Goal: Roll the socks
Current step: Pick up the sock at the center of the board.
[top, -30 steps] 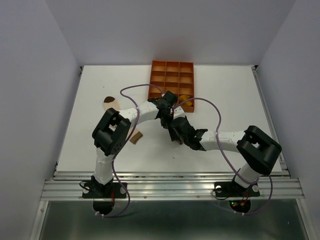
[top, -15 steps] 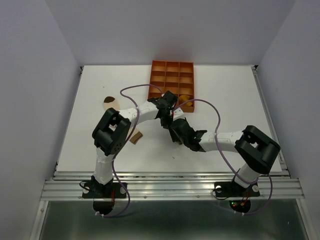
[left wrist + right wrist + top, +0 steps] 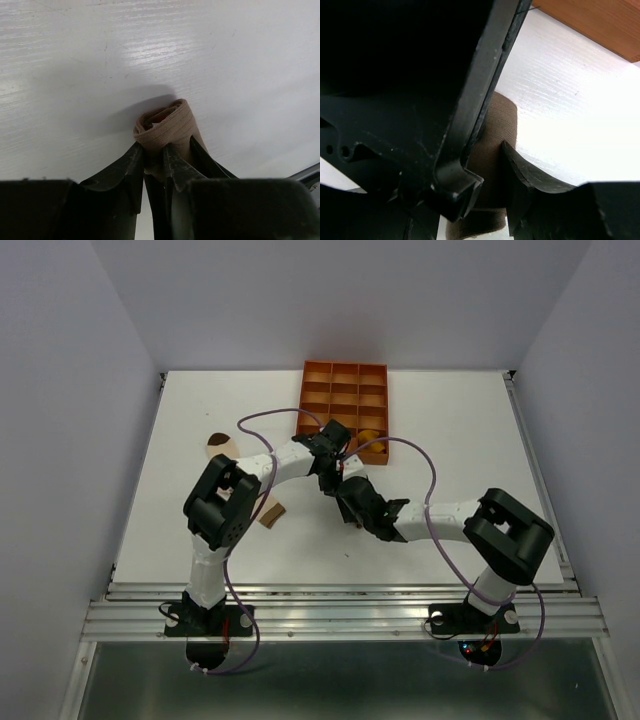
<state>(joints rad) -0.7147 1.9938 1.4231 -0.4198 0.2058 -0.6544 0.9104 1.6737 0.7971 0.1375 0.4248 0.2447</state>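
At far left of the white desk (image 3: 470,430), overhead view: cream sock (image 3: 217,446) lies flat, brown toe end showing, its lower part cut off by the left arm (image 3: 225,505).

Just right of that arm's elbow: tan-brown scrap of fabric (image 3: 271,513) sticks out. Cannot tell whether it is the cream sock's banded cuff or a separate piece; the join, if any, is under the arm.

Centre of desk: both hands meet in one black cluster just below the tray. From above the fingertips cannot be separated and nothing held is visible.

Left wrist view: left hand (image 3: 152,159) is clenched on the taupe-brown sock (image 3: 167,122). Sock is rolled into a short ribbed cylinder resting on the desk, open end facing the camera, a reddish spot inside. Lower part of the roll is hidden behind the fingers.

Right wrist view: most of the picture is blocked by a black beam of the other hand. Brown fabric shows in the gap beside it. One finger (image 3: 525,180) of the right hand (image 3: 347,492) stands against the fabric's edge; its partner cannot be made out. Grasping or loose: cannot tell.

Beyond the cluster: orange gridded tray (image 3: 345,365), near edge partly covered by the left hand. Mustard-yellow sock (image 3: 370,436) sits in a near-right compartment, only partly visible.
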